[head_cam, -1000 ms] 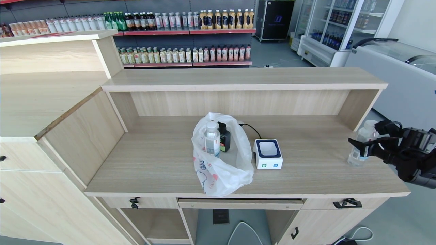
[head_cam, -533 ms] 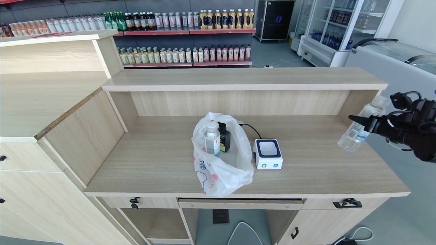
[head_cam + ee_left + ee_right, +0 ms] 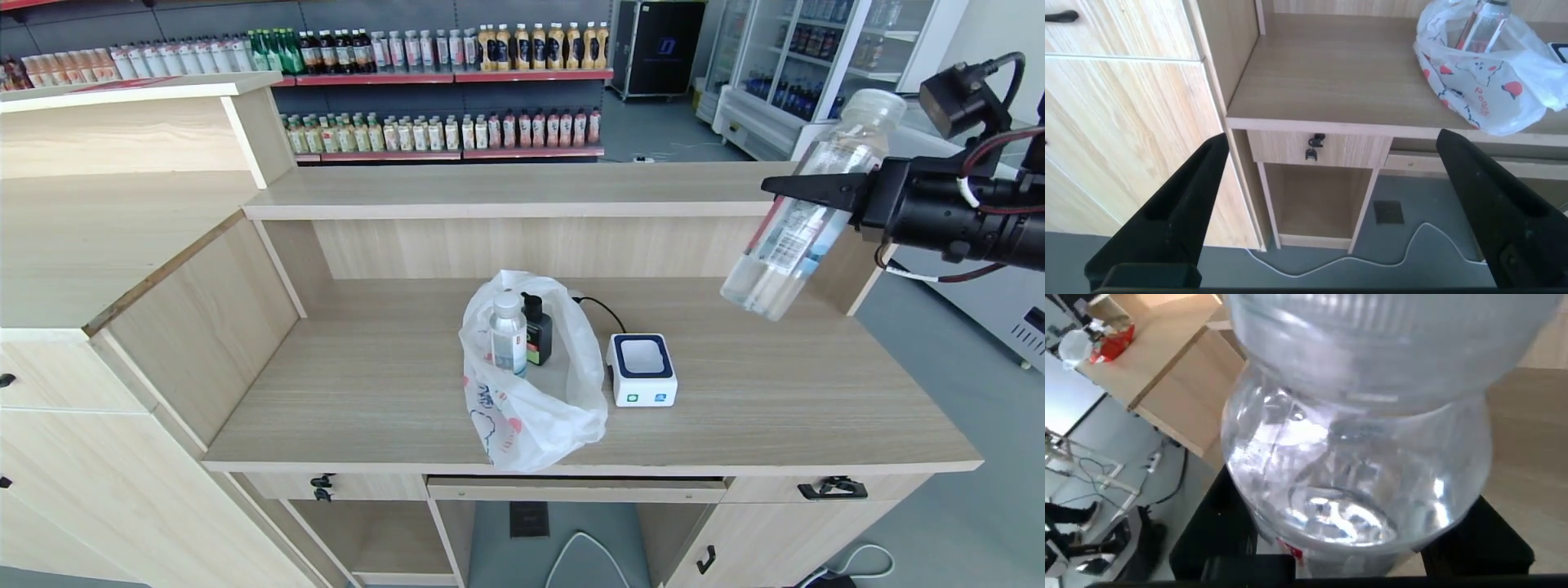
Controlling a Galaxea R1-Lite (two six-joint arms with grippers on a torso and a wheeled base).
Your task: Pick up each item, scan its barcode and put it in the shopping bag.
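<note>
Clamping bottle (image 3: 771, 265) mid-body, your right gripper (image 3: 788, 196) holds it high over counter's (image 3: 775, 408) right end, base tilted down-left; scanner (image 3: 642, 369) lies below-left, beside shopping bag (image 3: 531, 416). Left gripper (image 3: 1331, 139) spread wide, empty.

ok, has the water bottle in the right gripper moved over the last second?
Yes. The water bottle, shut in the right gripper, has risen from the counter's right end to the top shelf's height, now tilted.

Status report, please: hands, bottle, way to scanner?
Right hand shut on water bottle, tilted, high over counter's right end. Left hand open, empty. Nothing between bottle and scanner.
</note>
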